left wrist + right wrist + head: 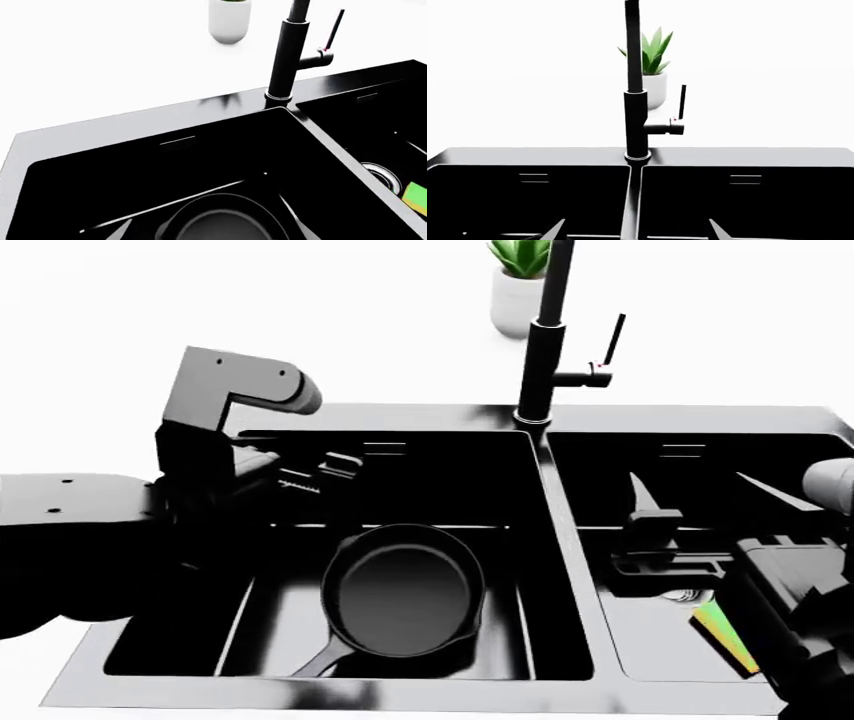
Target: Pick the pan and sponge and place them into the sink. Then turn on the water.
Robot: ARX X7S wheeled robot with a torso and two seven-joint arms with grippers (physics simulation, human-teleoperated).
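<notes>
The pan [403, 592] lies in the sink's [567, 540] left basin, the sponge [727, 638] in the right. Both end effectors, left [320, 472] and right [647, 540], hang open, empty.

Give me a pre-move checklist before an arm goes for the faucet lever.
1. Round black skillet-style pan in the left basin of the black double-basin sink: ok.
2. Green-and-yellow rectangular sponge in the right basin beside the round metal drain: ok.
3. Both grippers empty: left gripper ok, right gripper ok; both open.
4. Thin black lever on the tall black faucet unobstructed: ok, standing upright.
5. Water running: not ok, no stream visible.
6. White plant pot behind the faucet clear of the lever: ok.
</notes>
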